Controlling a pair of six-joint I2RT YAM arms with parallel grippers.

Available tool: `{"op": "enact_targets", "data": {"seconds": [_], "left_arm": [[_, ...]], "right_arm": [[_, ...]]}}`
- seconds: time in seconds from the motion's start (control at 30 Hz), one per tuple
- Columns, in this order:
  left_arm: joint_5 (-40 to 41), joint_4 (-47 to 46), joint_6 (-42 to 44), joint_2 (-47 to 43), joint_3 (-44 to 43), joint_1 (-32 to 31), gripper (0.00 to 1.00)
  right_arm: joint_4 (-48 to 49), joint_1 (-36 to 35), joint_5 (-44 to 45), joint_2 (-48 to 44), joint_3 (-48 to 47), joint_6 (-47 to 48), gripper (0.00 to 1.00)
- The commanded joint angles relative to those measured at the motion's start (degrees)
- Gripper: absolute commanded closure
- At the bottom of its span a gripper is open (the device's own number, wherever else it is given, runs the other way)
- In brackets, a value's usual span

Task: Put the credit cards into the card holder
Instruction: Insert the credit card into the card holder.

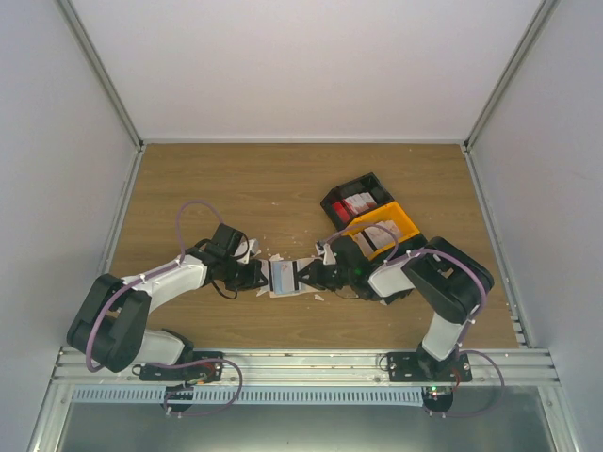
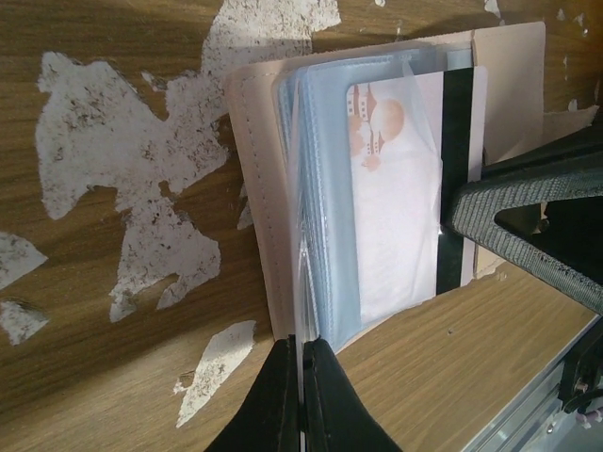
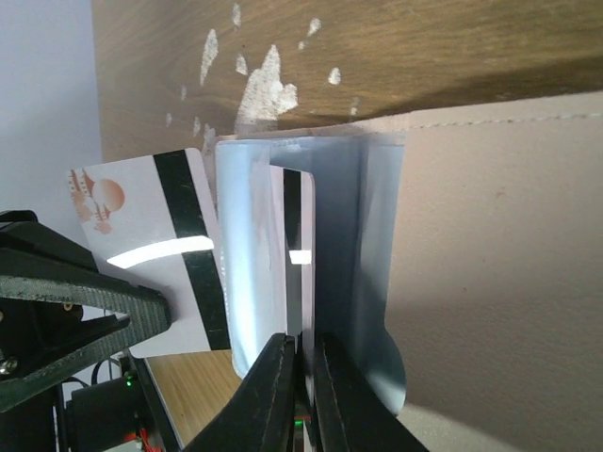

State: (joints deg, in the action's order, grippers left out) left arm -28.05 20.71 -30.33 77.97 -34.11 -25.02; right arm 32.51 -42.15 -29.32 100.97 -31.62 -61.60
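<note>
1. The left gripper (image 2: 301, 400) has its jaws pressed together, with no gap showing. They pinch a white credit card with a black stripe, seen edge-on in the left wrist view.
2. The right gripper (image 3: 301, 395) has its jaws narrow, only a slit apart. A thin edge of sleeve or card runs into that slit, but I cannot tell whether the jaws clamp it.
3. The card holder lies open and flat on the wooden table (image 1: 236, 188), directly between the two grippers. Its beige cover is underneath and the bluish sleeves are fanned on top.
4. Another white credit card (image 2: 400, 217) with a black stripe and a small orange print sits partly under the top sleeve. Its striped end sticks out of the sleeve. In the left wrist view, a finger of the right gripper meets that end.
5. In the right wrist view, a second black stripe shows through the sleeve just above the right jaws. I cannot tell whether it is another card or a reflection.
6. White scraps (image 2: 104, 151) and pale patches mark the wood around the holder.
7. Beyond the right arm, a black bin (image 1: 356, 193) and a yellow bin (image 1: 400, 218) stand touching each other. Red and white things lie in the black one, too small to name.
</note>
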Motion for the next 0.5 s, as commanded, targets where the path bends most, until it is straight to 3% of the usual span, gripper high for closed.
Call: {"op": "enact_targets", "data": {"seconds": [0.0, 0.27, 0.37, 0.47], "left_arm": [[-1.01, -0.33, 0.53, 0.32, 1.53, -0.46, 1.00], [-2.74, -1.52, -0.20, 0.85, 1.08, -0.45, 1.00], [-2.74, -2.04, -0.52, 0.85, 1.41, -0.46, 1.00], [-2.72, -1.99, -0.67, 1.03, 1.42, -0.39, 1.00]], "right_arm": [[-3.96, -1.49, 1.92, -0.56, 0.07, -0.42, 0.88], [-17.22, -2.91, 8.52, -5.52, -4.38, 2.60, 0.53], [-23.98, -3.90, 12.22, -5.22, -7.07, 4.12, 0.50], [-29.88, -5.31, 15.67, -4.03, -10.65, 6.34, 0.54]]}}
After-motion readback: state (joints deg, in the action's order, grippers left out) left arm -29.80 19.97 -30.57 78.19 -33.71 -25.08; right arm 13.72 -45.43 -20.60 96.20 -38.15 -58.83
